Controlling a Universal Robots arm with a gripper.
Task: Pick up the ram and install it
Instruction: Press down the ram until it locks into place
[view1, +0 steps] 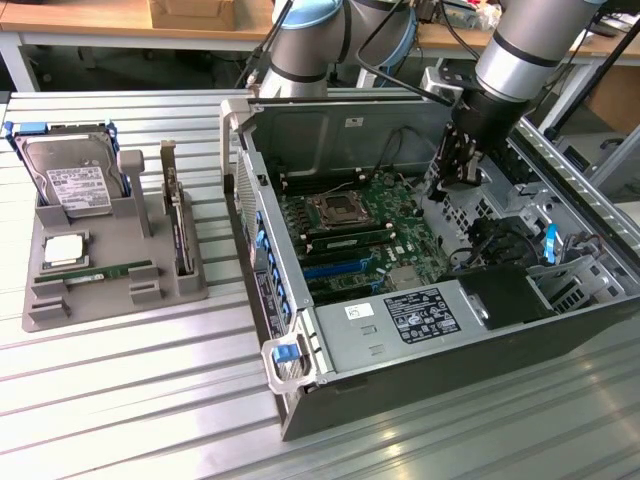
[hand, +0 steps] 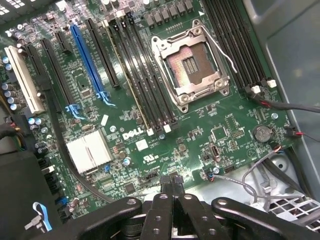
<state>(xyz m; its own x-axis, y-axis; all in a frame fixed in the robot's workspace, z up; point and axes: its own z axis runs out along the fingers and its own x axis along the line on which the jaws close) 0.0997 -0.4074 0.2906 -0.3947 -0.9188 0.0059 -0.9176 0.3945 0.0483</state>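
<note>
**Pincer clenched over the motherboard, ram on the tray**

Black pincer links fill the near edge of my wrist view, the two fingertips pressed together with nothing between them. In the exterior view my pincer hangs inside the open computer case, at the right-hand edge of the motherboard.

One ram stick lies flat in a slot of the grey tray, along its near edge, well apart from my pincer and outside the case. It is a thin green strip with a pale label. Just behind it on the tray sits a square processor, and behind that a silver hard drive leans upright in its blue-edged holder. To the exterior view's right of these, a taller card with a metal bracket stands on edge in the tray.

Under my wrist camera the motherboard lies spread out: the empty processor socket with its metal frame, long black memory slots on both sides of it, a blue expansion slot and a white one farther along. One long green stick seems already seated in a slot beside the socket in the exterior view, though I cannot make it out for certain.

Tray and case both rest on the ribbed metal surface, the tray on the exterior view's left, the case on its right.
</note>
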